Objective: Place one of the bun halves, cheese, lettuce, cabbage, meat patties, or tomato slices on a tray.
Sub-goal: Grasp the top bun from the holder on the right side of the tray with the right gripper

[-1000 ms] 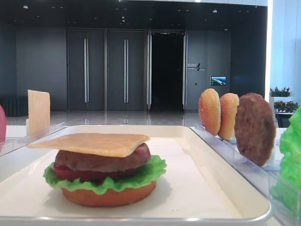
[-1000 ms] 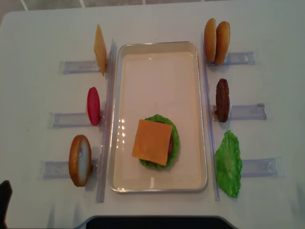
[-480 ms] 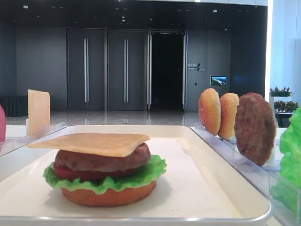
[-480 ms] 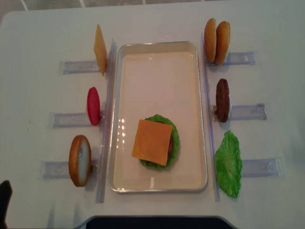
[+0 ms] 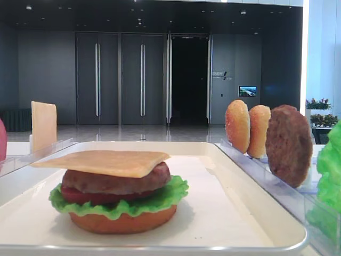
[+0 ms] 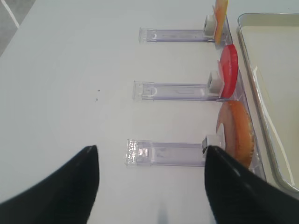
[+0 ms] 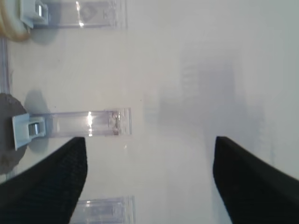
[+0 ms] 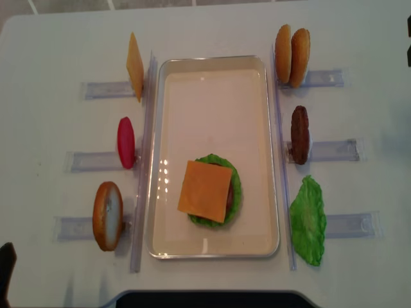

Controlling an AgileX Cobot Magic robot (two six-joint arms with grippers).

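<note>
Where the white tray [image 8: 212,83] lies mid-worktop [image 8: 58,38]: one stacked burger toward its near end, topped by a cheese slice [image 8: 205,191] over a meat patty [image 5: 114,180], tomato, frilled lettuce [image 8: 236,186] and an orange-brown base [image 5: 122,222]; far part of tray bare.

Right of tray, in clear racks [image 8: 331,151]: two bun halves [image 8: 291,56] upright on edge, touching, at the far rack; one meat patty on edge [image 8: 299,134] at the middle rack; one lettuce leaf [image 8: 308,220] at the near rack.

Left of tray: spare cheese slice [image 8: 135,66] upright at the far rack; tomato slice [image 8: 126,142] on edge at the middle rack; single bun half [image 8: 107,215] on edge at the near rack.

Left hand [image 6: 149,186]: dark fingers [image 6: 60,186] spread wide, nothing between, over bare worktop just short of the near left rack.

Right hand [image 7: 147,182]: fingers [image 7: 51,182] well apart, holding nothing, over bare worktop beside the right racks, clear of the patty.
</note>
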